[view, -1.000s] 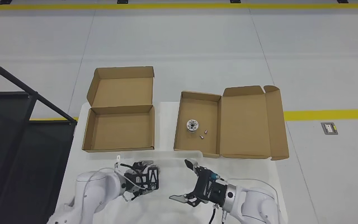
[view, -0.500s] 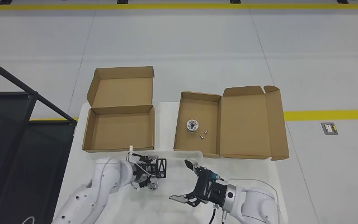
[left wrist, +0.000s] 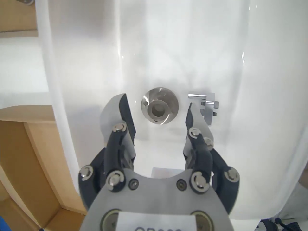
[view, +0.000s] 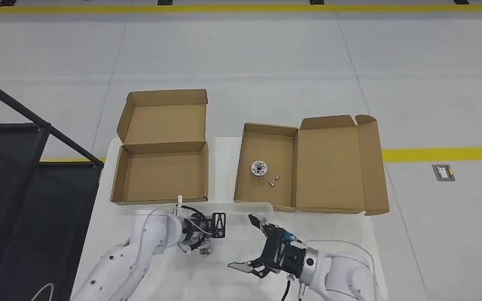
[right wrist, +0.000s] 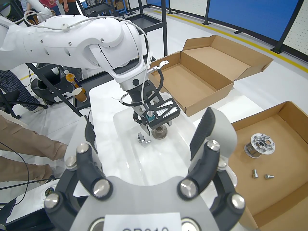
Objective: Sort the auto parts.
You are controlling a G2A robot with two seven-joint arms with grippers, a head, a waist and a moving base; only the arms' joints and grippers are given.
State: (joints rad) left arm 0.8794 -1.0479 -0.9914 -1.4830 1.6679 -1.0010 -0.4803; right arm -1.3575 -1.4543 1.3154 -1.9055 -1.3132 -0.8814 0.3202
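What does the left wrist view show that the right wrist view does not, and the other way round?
Left wrist view: the centre hole of the round flange from above, between the open jaws of the left pincer. Right wrist view: the open right pincer and, in one box, two bolts beside a hub. Both: the clear tray, flange, small bracket, left pincer and cardboard.

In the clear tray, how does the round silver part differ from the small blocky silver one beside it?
The round silver flange is a disc with a raised hub and centre bore; the small silver block is angular, with a pin sticking out. The flange is bigger than the block. The flange lies between the left gripper's open fingers; the block lies just outside one finger. Both are shiny metal in the clear plastic tray.
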